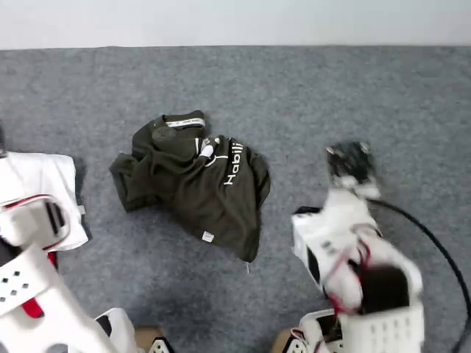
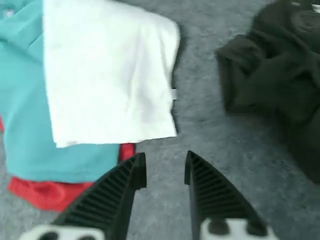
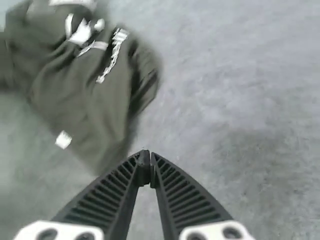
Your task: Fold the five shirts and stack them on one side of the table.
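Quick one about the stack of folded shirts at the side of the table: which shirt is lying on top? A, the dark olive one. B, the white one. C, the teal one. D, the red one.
B: the white shirt lies over the teal shirt, and the red one peeks out from underneath both.

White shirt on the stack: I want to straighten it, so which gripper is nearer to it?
Left. The left gripper hangs open just off the white shirt's edge; the right gripper, shut, is beyond the dark shirt.
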